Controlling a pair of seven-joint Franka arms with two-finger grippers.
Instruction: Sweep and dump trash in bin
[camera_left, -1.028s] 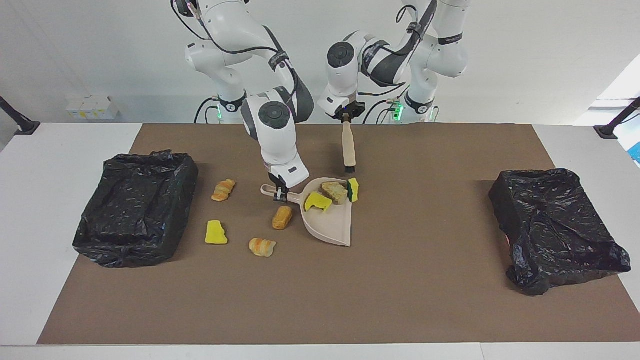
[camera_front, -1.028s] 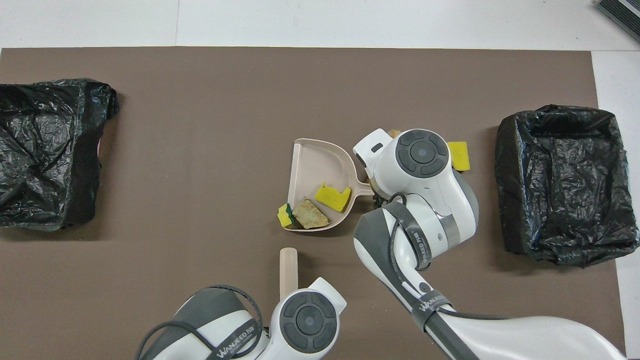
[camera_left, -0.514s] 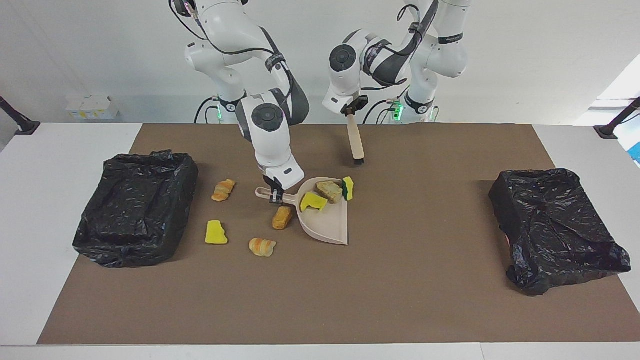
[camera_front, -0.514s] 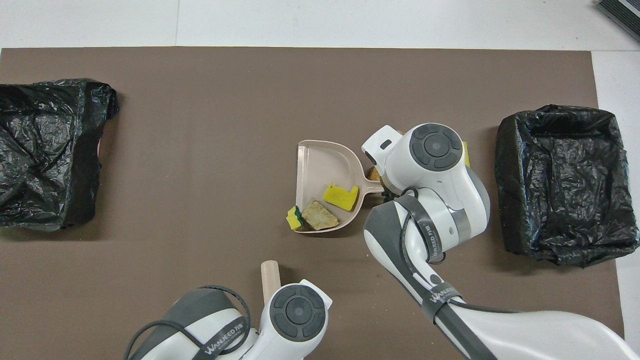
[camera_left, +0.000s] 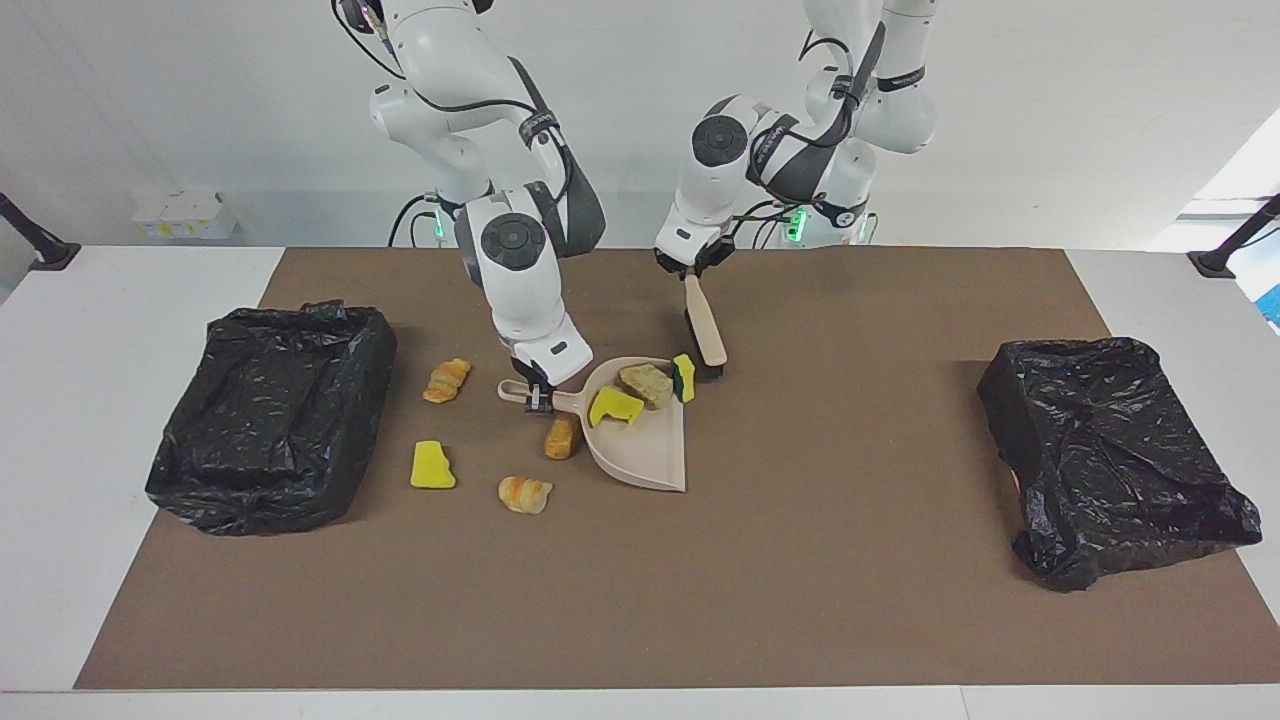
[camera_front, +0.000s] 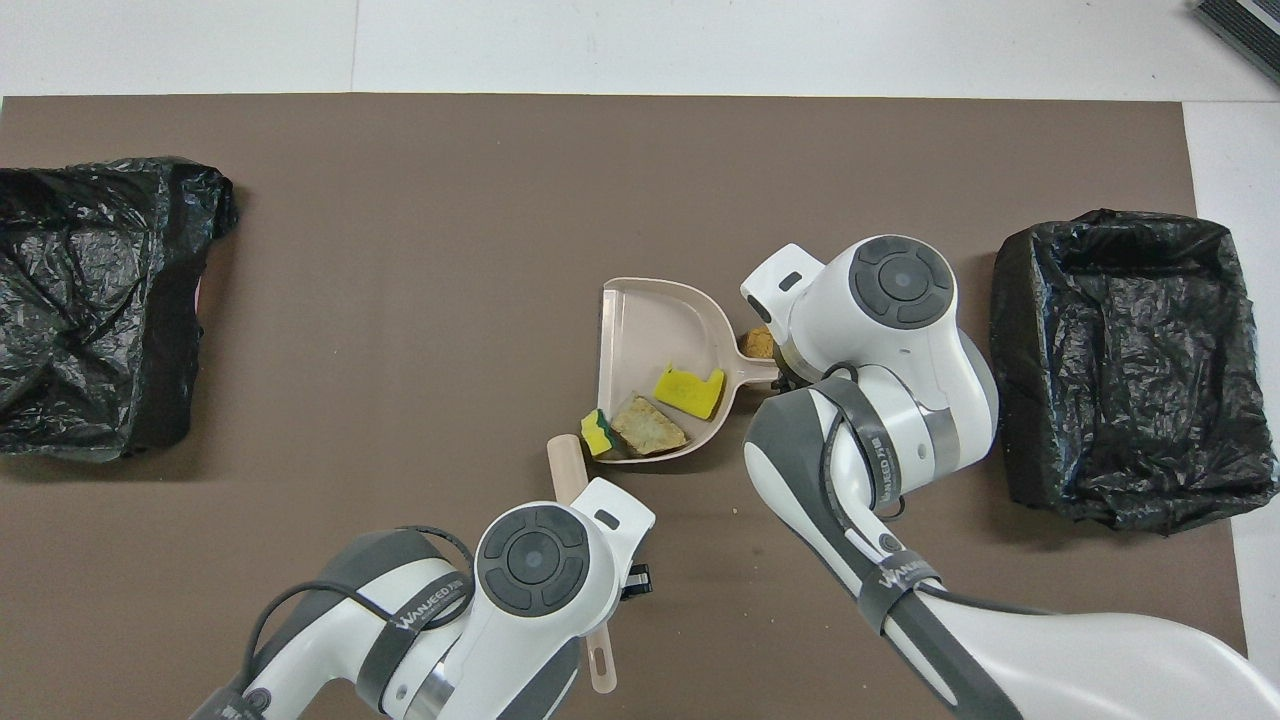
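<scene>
Because the left gripper (camera_left: 692, 270) is clamped on the brush (camera_left: 705, 333), nearest the robots, you sweep rather than pinch: the trash (camera_left: 641, 385) looks light, soft, easily scattered. The right gripper (camera_left: 537, 397) grips the dustpan (camera_left: 640, 450) handle; four scraps (camera_left: 432, 465) lie loose beside it.

We see two glossy white arms with dark grey joint caps, black cables strapped along them, WANJEED lettering, and green base lights.
</scene>
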